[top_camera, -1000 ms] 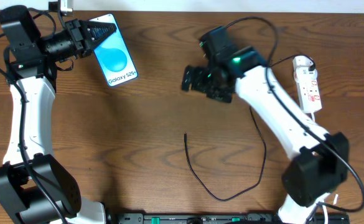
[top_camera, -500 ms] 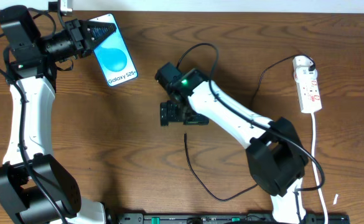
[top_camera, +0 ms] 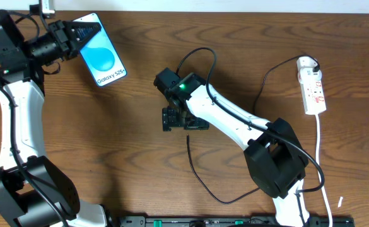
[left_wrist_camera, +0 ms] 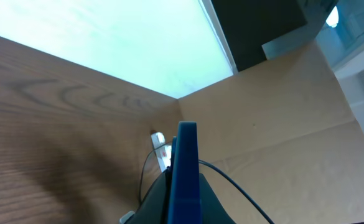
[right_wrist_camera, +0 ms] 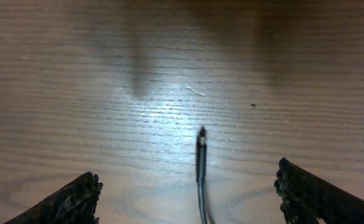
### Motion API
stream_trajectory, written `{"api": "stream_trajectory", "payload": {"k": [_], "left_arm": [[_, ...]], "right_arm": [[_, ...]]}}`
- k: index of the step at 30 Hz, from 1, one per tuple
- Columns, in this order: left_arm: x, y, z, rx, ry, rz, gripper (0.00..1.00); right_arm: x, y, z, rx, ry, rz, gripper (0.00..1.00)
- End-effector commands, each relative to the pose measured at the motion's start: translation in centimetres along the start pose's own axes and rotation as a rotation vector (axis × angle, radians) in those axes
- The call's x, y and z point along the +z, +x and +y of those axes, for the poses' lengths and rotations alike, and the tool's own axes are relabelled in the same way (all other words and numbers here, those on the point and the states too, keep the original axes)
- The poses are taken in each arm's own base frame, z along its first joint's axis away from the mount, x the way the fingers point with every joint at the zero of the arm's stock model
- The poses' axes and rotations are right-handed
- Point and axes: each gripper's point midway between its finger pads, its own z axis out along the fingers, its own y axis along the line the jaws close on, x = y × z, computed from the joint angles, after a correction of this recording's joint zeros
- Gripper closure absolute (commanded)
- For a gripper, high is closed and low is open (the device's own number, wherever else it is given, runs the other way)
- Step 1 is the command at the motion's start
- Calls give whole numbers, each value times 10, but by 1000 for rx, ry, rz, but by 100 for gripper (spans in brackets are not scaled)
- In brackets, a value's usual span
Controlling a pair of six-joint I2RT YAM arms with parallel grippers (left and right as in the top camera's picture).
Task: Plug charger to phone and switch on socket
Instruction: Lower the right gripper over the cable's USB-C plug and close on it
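My left gripper [top_camera: 77, 36] is shut on the far end of the phone [top_camera: 102, 58], holding it at the far left of the table, blue screen up. In the left wrist view the phone [left_wrist_camera: 186, 168] shows edge-on between the jaws. My right gripper [top_camera: 185, 125] is open, low over the table just behind the charger's plug tip [top_camera: 188, 136]. In the right wrist view the plug tip [right_wrist_camera: 201, 140] lies between and ahead of the spread fingers [right_wrist_camera: 76, 199], not touching them. The thin black charger cable [top_camera: 200, 180] loops along the front and runs up to the white socket [top_camera: 313, 85] at the far right.
The socket's white lead [top_camera: 321, 157] runs down the right edge of the table. The right arm [top_camera: 234, 120] stretches across the middle. The socket [left_wrist_camera: 160, 146] also shows far off in the left wrist view. Bare brown wood lies between phone and plug tip.
My right arm has swung left from the middle right and come down over the plug tip. My left gripper has carried the phone a little left.
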Motion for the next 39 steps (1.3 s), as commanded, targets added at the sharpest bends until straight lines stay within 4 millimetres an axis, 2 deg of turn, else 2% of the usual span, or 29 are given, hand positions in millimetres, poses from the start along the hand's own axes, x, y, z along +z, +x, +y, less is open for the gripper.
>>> {"api": "stream_trajectory", "payload": {"k": [1, 7, 15, 18, 25, 39], "left_arm": [[-3, 2, -9, 31, 17, 8, 93], [-3, 4, -7, 11, 13, 10, 93], [-3, 4, -7, 3, 11, 11, 93], [-3, 4, -6, 2, 11, 11, 93], [-3, 4, -6, 3, 10, 11, 93], [-3, 4, -6, 3, 10, 10, 93]], "right_arm": [[13, 10, -8, 24, 54, 19, 11], [30, 29, -15, 3, 91, 57, 7], [47, 54, -10, -54, 114, 77, 6], [50, 57, -8, -65, 115, 72, 6], [53, 48, -16, -28, 155, 18, 2], [56, 33, -9, 9, 132, -60, 1]]}}
